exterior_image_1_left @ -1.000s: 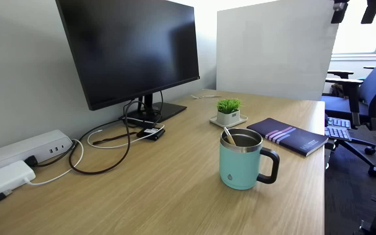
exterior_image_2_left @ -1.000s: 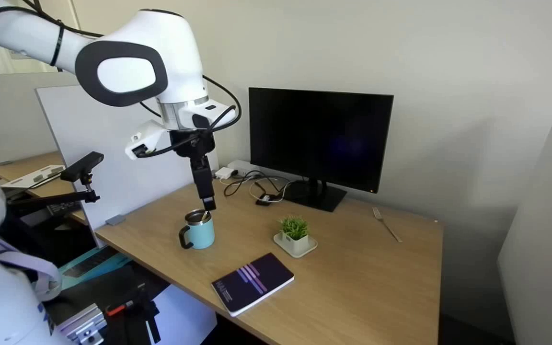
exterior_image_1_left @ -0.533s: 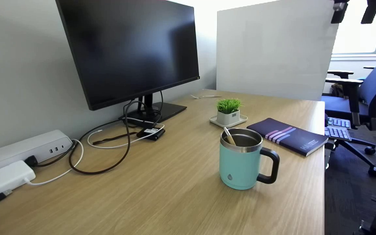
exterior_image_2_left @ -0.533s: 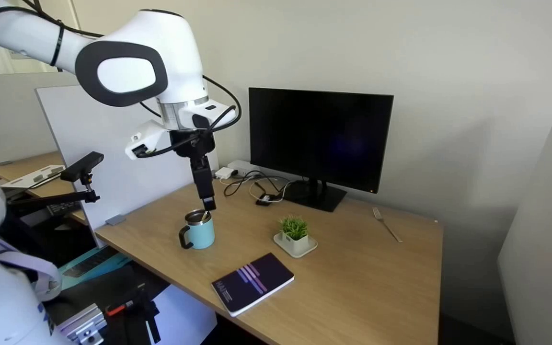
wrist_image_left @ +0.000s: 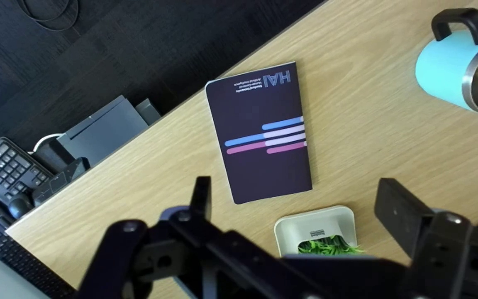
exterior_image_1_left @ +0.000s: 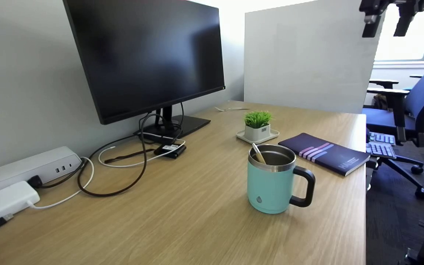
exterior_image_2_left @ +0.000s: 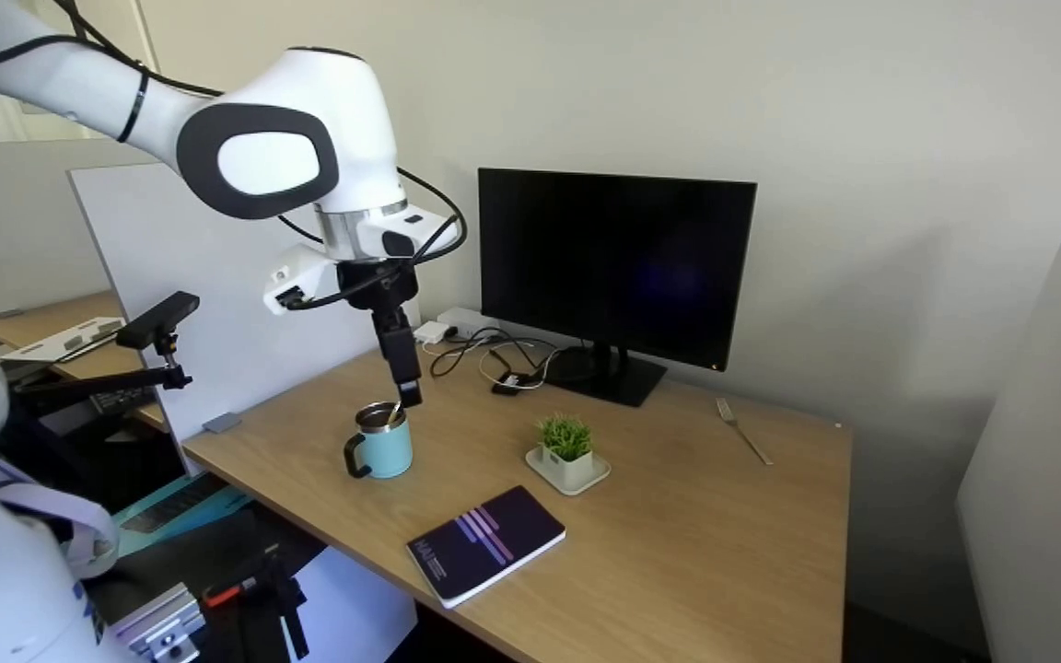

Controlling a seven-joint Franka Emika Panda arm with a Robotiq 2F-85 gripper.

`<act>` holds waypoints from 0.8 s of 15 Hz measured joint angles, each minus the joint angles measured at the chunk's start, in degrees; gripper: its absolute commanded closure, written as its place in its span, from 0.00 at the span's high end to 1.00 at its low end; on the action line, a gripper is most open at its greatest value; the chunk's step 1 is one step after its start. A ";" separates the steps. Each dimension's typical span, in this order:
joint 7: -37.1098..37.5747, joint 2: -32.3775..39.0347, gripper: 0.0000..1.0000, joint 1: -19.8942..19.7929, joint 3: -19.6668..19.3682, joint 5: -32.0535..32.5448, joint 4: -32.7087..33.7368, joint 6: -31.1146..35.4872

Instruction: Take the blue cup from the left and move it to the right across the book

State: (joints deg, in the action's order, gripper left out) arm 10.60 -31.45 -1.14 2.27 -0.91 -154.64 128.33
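Observation:
The blue cup [exterior_image_1_left: 271, 187], teal with a steel rim and dark handle, stands upright on the desk with a light stick inside. It also shows in the other views [exterior_image_2_left: 387, 451] [wrist_image_left: 446, 70], cut by the right edge in the wrist view. The book [exterior_image_1_left: 324, 152], dark with coloured stripes, lies flat beside it near the desk edge, also seen in an exterior view [exterior_image_2_left: 484, 543] and the wrist view [wrist_image_left: 264, 170]. My gripper [exterior_image_1_left: 385, 34] hangs high above the desk, apart from cup and book. Its jaws are wide apart and empty in the wrist view [wrist_image_left: 295, 180].
A small white pot with a green plant [exterior_image_1_left: 257, 127] on a white tray stands beside the book; it shows below, between my fingers, in the wrist view [wrist_image_left: 318, 228]. A monitor [exterior_image_2_left: 618, 267], cables and a fork [exterior_image_2_left: 742, 431] are toward the wall.
My gripper has come down and shifted left in an exterior view; the arm has moved slightly right and down in an exterior view. The cup, book and plant have not moved.

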 measured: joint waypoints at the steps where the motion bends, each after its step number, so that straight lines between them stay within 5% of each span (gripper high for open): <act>1: 0.15 1.65 1.00 0.71 0.93 0.00 0.18 1.30; 12: 3.80 20.83 1.00 6.27 9.19 3.53 5.40 9.32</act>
State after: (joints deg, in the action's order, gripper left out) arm 14.39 -10.62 5.13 11.47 2.62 -149.24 137.65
